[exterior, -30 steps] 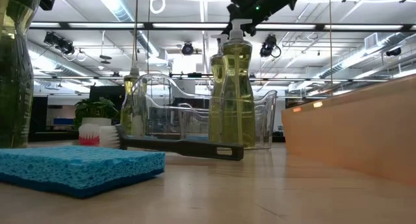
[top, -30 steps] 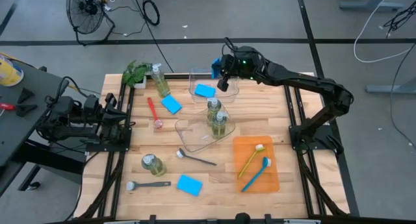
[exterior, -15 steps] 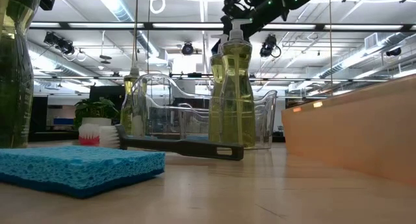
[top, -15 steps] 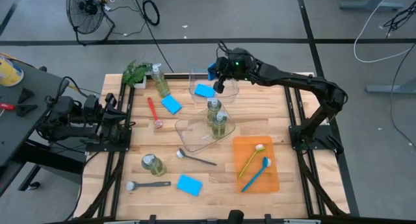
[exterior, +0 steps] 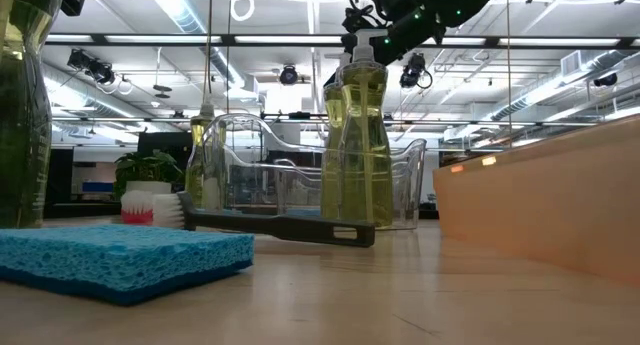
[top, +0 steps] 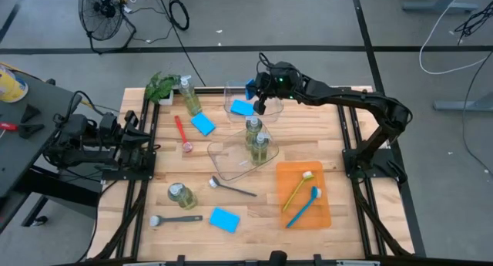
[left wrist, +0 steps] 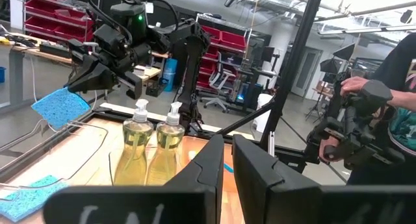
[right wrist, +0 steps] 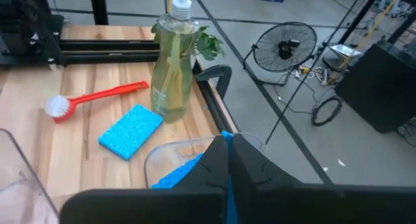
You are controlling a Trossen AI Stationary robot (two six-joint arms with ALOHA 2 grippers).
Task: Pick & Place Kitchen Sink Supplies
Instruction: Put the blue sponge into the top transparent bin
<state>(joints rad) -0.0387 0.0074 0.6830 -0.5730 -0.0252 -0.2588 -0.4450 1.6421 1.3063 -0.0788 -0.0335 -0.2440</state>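
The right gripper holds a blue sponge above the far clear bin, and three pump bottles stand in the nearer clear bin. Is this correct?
Not quite. The high view shows two pump bottles in the nearer clear bin, not three. The right gripper does hold a blue sponge above the far clear bin.

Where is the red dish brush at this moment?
In the high view, the red dish brush lies on the table's left side, in front of the pump bottle near the plant and just left of a blue sponge.

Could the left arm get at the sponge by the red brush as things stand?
Probably yes. The left gripper is parked at the table's left edge, and the blue sponge lies flat in the open beside the red brush, uncovered.
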